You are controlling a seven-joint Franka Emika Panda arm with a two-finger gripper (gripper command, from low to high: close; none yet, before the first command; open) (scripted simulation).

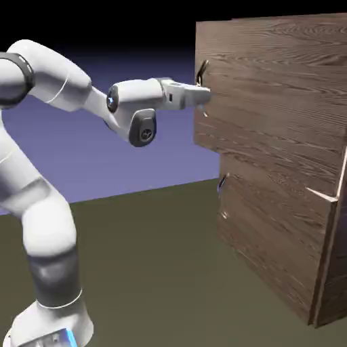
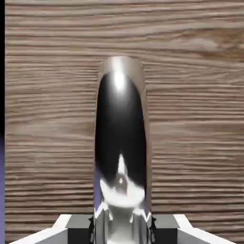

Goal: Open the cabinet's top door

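Two grey fingertips [image 2: 81, 224] of the hand [image 1: 201, 97] are clenched on the handle [image 2: 121, 143], which fills the middle of the hand view as a dark, glossy metal bar running up from the bottom edge. Behind it lies the wood grain of the top door [image 1: 271, 101]. In the exterior view the hand reaches level from the left to the door's left edge, in the upper middle of the frame, and the door already stands somewhat swung out from the cabinet [image 1: 332, 284].

To do the step well, the hand likely should pull along the door's arc rather than straight back, keeping the grip square so the slick bar does not slip out.

The lower door [image 1: 271, 237] sits below with its own small handle [image 1: 221, 182]. The surface [image 1: 156, 271] is flat, dull olive-brown; behind it is a blue-violet backdrop [image 1: 135, 162].
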